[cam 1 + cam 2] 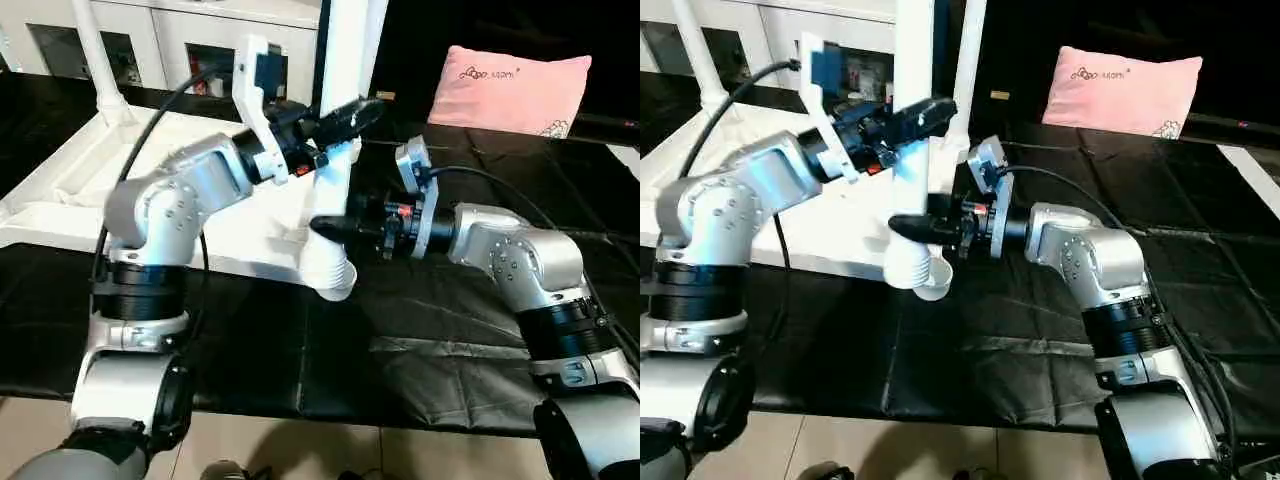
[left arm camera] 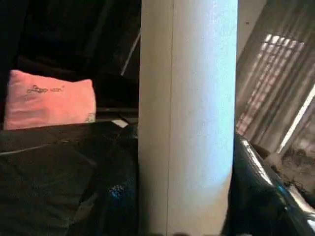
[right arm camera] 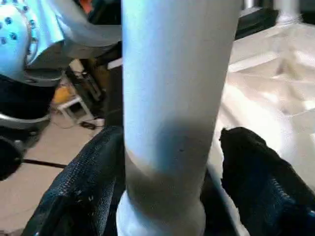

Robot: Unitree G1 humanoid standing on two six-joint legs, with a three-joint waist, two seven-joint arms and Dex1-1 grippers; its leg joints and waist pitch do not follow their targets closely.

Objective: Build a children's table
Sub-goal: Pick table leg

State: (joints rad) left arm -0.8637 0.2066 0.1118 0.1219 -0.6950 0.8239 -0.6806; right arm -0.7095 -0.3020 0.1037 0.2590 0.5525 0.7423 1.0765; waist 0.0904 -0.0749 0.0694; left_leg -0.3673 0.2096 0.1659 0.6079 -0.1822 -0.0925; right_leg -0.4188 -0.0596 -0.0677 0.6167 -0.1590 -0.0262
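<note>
The white tabletop (image 1: pixel 70 200) lies underside up on the black-covered bench. One long white leg (image 1: pixel 915 50) is held upright above the near right corner socket (image 1: pixel 332 272). My left gripper (image 1: pixel 358 115) is shut on this leg (image 2: pixel 187 118) partway up. My right gripper (image 1: pixel 325 228) sits lower, near the leg's lower end, open with its black fingers (image 3: pixel 261 177) spread on either side of the leg (image 3: pixel 172 98). Another leg (image 1: pixel 95 50) stands in the far left corner, and a further white upright (image 1: pixel 972 50) rises behind the held leg.
A pink pillow (image 1: pixel 510 85) lies at the back right of the bench. A white glass-door cabinet (image 1: pixel 170 40) stands behind the tabletop. Black sheeting (image 1: pixel 420 340) covers the bench to the right and front of the tabletop, down to the front edge.
</note>
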